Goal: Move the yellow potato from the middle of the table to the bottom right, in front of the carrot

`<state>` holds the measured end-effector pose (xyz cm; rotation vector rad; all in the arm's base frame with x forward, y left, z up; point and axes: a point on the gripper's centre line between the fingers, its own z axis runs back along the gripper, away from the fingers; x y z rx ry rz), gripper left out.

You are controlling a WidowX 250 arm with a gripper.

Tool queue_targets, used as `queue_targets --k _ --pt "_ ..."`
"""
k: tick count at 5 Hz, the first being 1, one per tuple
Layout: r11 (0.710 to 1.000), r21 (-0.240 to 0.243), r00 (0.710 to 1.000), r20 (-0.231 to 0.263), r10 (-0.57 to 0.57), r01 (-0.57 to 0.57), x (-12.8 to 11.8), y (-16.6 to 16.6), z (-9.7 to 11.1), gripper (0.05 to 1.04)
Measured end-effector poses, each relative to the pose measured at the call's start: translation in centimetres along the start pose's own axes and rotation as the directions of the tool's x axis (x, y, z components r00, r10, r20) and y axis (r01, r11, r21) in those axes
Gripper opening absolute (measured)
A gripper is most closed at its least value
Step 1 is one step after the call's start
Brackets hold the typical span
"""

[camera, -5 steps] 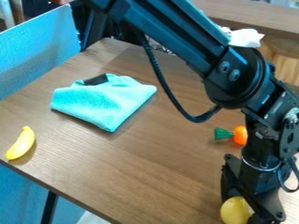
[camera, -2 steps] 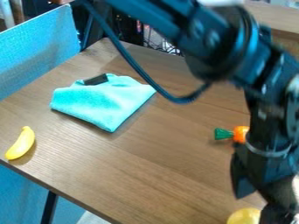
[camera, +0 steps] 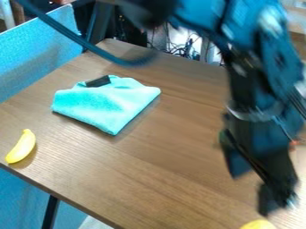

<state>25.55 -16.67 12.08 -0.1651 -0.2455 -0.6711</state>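
A turquoise cloth (camera: 108, 105) and yellow banana (camera: 22, 146) lie on the table (camera: 152, 167) – cables (camera: 189, 48) behind.

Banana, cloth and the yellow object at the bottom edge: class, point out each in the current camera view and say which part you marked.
Banana (camera: 21, 146): camera view, middle of its side.
Cloth (camera: 106, 105): camera view, middle of its upper face.
Yellow object (camera: 259, 224): camera view, its visible top part.

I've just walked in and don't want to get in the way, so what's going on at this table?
A black robot arm reaches over the wooden table. Its gripper hangs close to a rounded yellow object at the view's bottom edge, with nothing visible in its grip. A turquoise cloth and a yellow toy banana lie off to the view's left, away from the gripper.
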Motion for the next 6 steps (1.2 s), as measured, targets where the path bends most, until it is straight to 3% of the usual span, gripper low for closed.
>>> queue_targets --k 2,4,6 --pt "0.976 0.112 0.978 -0.078 0.196 -0.187 -1.9 10.3 1.2 0.995" --pt "0.942 0.13 0.943 -0.092 0.321 -0.308 -3.5 18.8 1.3 0.996" --pt "0.944 0.12 0.941 -0.106 0.321 -0.309 -3.1 20.6 1.0 0.997"
